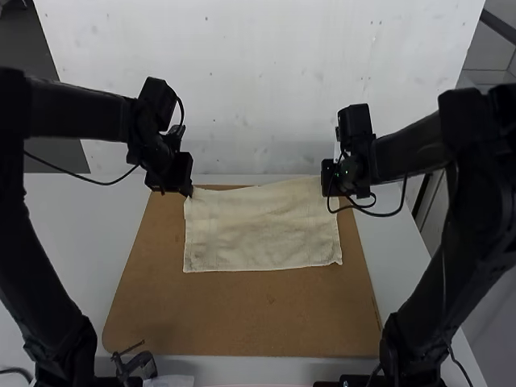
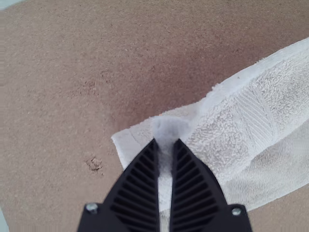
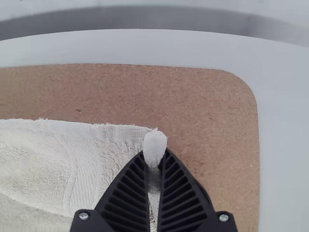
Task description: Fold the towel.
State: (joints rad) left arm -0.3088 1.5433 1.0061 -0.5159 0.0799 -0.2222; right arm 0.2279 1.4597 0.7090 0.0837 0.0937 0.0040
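Observation:
The cream towel [image 1: 262,230] lies on the brown board as a wide rectangle, its far edge slightly uneven. At its far left corner is my left gripper [image 1: 187,192]; my right gripper [image 1: 329,189] is at the far right corner. In the left wrist view, my left gripper [image 2: 165,145] is shut on a pinched bit of the towel [image 2: 227,125], with a lower layer showing beside it. The right wrist view has my right gripper [image 3: 154,154] shut on the corner of the towel [image 3: 91,154], a small tuft standing up between the tips.
The brown board [image 1: 250,318] lies on a white table [image 1: 68,242] and extends around the towel, mostly toward the arms' bases. A pale wall [image 1: 258,81] stands behind the table. A small dark object [image 1: 137,364] is near the left arm's base.

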